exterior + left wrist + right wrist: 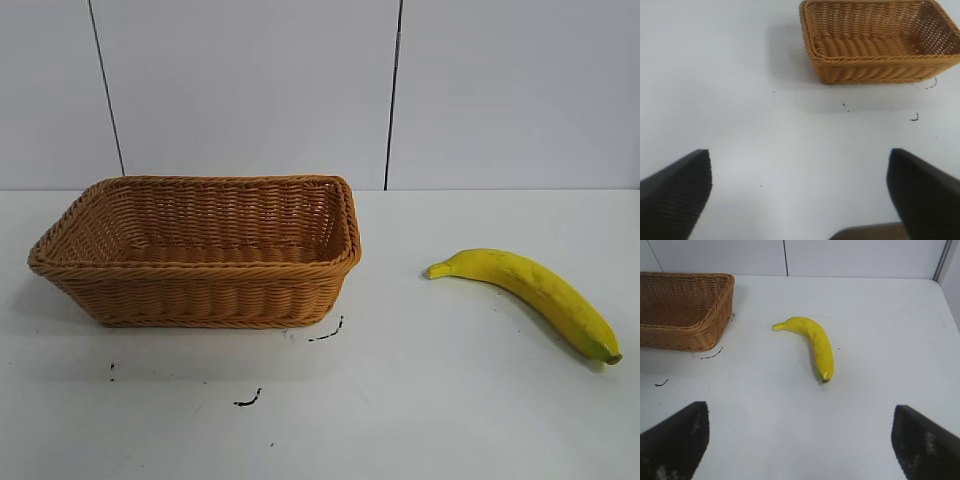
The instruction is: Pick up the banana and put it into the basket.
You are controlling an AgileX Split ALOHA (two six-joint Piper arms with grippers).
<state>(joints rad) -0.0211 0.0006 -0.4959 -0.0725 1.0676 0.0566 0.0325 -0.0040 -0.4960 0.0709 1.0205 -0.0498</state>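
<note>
The yellow banana (532, 290) lies on the white table at the right, stem toward the basket. It also shows in the right wrist view (815, 342). The tan wicker basket (200, 290) stands at the left and is empty; it shows in the left wrist view (875, 70) and the right wrist view (685, 332). My left gripper (800, 195) is open and empty above bare table, well short of the basket. My right gripper (800, 440) is open and empty, some way from the banana. Neither gripper shows in the exterior view.
Small black marks (248, 400) dot the table in front of the basket. A white panelled wall (300, 90) rises behind the table. The table's right edge (947, 305) shows in the right wrist view.
</note>
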